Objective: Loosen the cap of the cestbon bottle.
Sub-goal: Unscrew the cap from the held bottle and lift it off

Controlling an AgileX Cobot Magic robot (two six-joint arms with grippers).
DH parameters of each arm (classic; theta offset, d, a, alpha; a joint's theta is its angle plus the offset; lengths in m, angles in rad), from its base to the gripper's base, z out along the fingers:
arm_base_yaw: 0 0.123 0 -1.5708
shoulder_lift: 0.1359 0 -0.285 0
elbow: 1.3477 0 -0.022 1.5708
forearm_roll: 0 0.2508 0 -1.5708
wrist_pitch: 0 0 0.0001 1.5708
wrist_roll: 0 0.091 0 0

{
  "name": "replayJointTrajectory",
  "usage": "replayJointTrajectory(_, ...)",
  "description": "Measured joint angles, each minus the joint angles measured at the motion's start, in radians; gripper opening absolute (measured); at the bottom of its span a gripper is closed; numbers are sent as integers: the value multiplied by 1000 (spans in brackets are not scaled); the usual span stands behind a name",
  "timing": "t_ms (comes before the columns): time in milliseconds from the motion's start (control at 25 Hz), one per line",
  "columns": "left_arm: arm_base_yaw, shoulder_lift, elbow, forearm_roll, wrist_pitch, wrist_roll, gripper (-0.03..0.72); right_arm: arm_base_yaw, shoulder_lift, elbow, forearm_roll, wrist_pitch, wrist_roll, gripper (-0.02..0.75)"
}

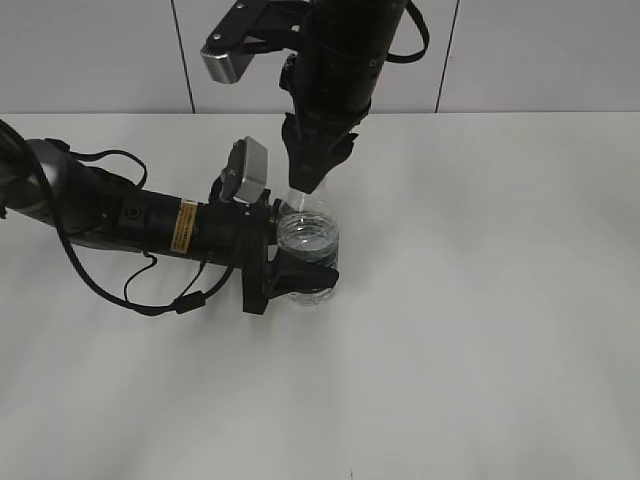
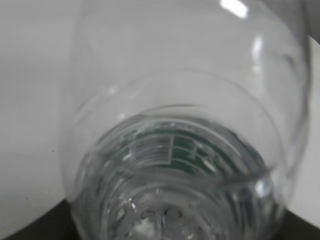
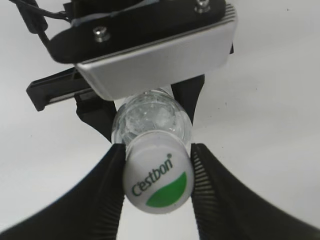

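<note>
The cestbon bottle (image 1: 308, 237) stands upright on the white table, clear, with water inside. My left gripper (image 1: 300, 275) reaches in from the left and is shut on the bottle's body, one black finger (image 1: 305, 272) wrapping its front. In the left wrist view the bottle (image 2: 175, 150) fills the frame, its green label seen through the plastic. My right gripper (image 1: 303, 190) comes straight down over the neck. In the right wrist view the white cap (image 3: 157, 172) with its green mark sits between the two ribbed fingers (image 3: 107, 185), which press on both sides. The cap is hidden in the exterior view.
The left arm (image 1: 120, 210) lies low across the table's left side with loose cables (image 1: 150, 295). Its silver camera housing (image 3: 155, 55) sits above the gripper, to the left of the bottle. A tiled wall (image 1: 520, 50) closes the back edge of the table (image 1: 480, 330).
</note>
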Motion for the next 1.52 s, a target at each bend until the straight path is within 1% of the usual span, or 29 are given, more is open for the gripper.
replayJointTrajectory(120, 0, 0, 0, 1, -3, -1, 412, 0, 0, 0, 0, 0, 0, 309)
replayJointTrajectory(440, 0, 0, 0, 11, -11, -5, 412, 0, 0, 1, -2, 0, -2, 356)
replayJointTrajectory(640, 0, 0, 0, 17, -14, -5, 412, 0, 0, 1, -2, 0, -2, 424)
replayJointTrajectory(760, 0, 0, 0, 21, -15, -5, 412, 0, 0, 1, -2, 0, -2, 447)
replayJointTrajectory(1240, 0, 0, 0, 26, -19, -5, 412, 0, 0, -5, 0, 0, 22, 461)
replayJointTrajectory(1400, 0, 0, 0, 29, -20, -5, 412, 0, 0, -5, 0, 0, 43, 498)
replayJointTrajectory(1520, 0, 0, 0, 31, -20, -5, 412, 0, 0, -5, 0, 0, 57, 507)
